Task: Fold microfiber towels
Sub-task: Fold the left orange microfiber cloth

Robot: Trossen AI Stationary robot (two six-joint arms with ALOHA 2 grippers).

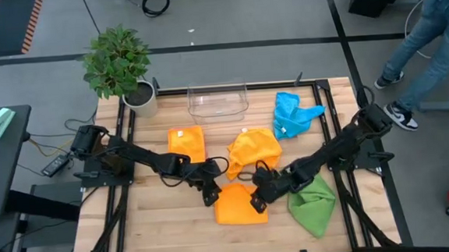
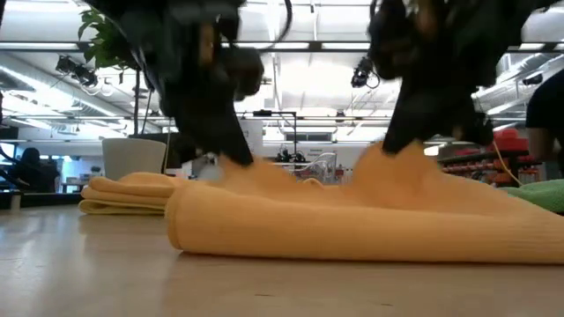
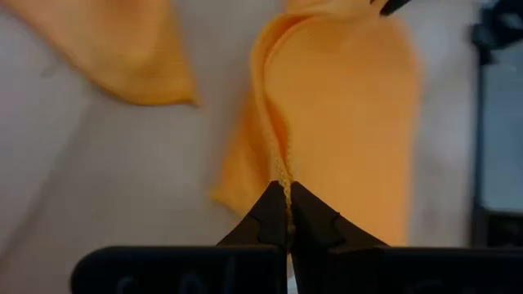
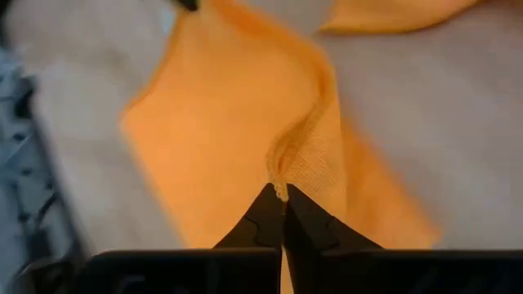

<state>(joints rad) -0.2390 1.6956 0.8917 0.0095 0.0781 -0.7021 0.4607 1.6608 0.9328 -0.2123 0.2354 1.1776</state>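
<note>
A flat orange microfiber towel [image 1: 239,206] lies at the bench's [image 1: 176,230] six o'clock edge. The left end effector [image 1: 210,196] pinches shut its ten o'clock corner, the right end effector [image 1: 257,203] its three o'clock edge; its long axis runs between them.

From the low view I can't see the fingertips; both arms blur above the orange towel [image 2: 352,229], whose right end the frame cuts off beside a green towel [image 2: 545,194].
</note>
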